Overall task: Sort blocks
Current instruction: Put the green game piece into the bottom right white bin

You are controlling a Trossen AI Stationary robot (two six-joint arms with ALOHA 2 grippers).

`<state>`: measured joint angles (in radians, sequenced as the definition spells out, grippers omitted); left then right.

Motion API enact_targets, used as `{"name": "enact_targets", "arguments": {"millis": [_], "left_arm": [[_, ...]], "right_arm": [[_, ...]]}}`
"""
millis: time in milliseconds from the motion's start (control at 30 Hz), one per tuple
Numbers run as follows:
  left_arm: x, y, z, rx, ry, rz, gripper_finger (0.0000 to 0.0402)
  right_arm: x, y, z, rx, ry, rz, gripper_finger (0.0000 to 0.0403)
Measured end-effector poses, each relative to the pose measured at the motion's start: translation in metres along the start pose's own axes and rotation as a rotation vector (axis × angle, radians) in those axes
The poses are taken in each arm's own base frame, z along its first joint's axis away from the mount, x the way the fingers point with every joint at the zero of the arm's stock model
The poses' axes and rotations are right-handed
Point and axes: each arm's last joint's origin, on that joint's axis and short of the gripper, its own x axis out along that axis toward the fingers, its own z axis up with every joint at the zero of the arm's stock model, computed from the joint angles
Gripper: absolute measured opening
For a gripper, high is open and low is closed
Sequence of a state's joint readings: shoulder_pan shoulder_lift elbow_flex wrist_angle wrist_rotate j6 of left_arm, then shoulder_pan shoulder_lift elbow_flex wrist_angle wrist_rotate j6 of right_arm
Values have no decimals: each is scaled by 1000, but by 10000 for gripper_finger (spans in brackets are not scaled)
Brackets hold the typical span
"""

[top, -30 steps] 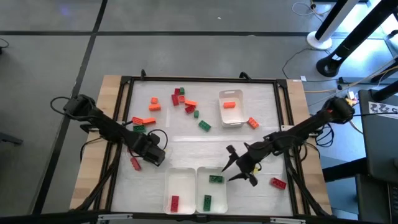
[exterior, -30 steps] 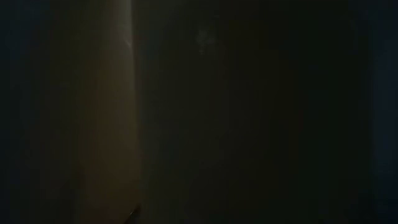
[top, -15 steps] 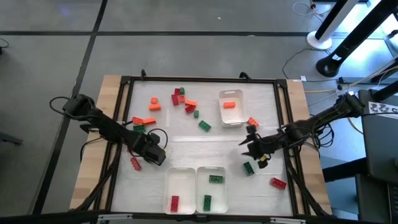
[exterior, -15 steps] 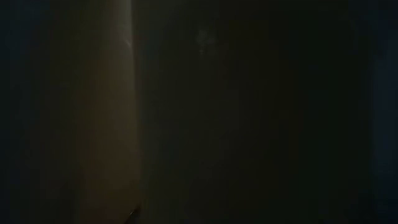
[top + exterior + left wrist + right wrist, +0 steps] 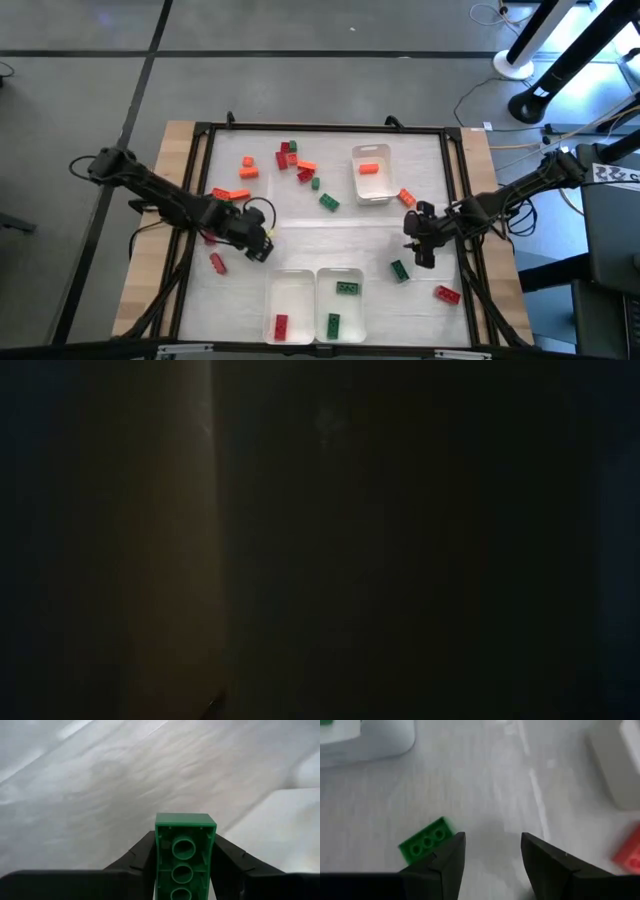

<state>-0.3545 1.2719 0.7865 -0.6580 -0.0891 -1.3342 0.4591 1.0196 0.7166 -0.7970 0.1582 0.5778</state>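
Above the table's left middle, my left gripper is shut on a green brick. At the right middle my right gripper stands open with nothing between its fingers. A second green brick lies flat on the table just beside it. A red brick lies nearer the front right. Red, orange and green bricks are scattered at the far left. The low view is dark. My left gripper pinches the green brick by its two long sides between the two fingers. The fingers slant steeply down and lie along the brick. Its far end sticks out past the fingertips, and its hollow underside faces the wrist camera. It hangs clear of the table.
Two white trays stand at the front middle: one with a red brick, one with two green bricks. A third tray at the far middle holds an orange brick. Another orange brick lies beside it. A black frame rims the table.
My right gripper has swung from over the front right tray's edge toward the table's right and far side, turning about as it went. A green brick now lies on the table where it stood. My left gripper has risen and shifted slightly toward the right.
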Motion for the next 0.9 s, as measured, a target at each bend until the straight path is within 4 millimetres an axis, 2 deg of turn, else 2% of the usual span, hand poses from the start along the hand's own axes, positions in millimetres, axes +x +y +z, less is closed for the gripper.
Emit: {"name": "enact_targets", "arguments": {"millis": [167,267,400,467,667,900], "left_arm": [[-22,-16,12,42,-82,-222,120],[-31,-35,18,104,-201,-424,120],[-31,-66,19,266,-349,-660,123],[-24,-79,17,356,-411,-734,124],[17,-104,9,508,-528,-832,126],[62,-121,4,686,-495,-849,127]], "right_arm": [[4,1,0,-1,10,-13,190],[12,0,-3,-2,30,-28,190],[23,-1,-8,62,79,-64,190],[27,-1,-10,83,96,-78,190],[33,0,-10,93,115,-92,190],[33,2,-11,188,173,-14,190]]}}
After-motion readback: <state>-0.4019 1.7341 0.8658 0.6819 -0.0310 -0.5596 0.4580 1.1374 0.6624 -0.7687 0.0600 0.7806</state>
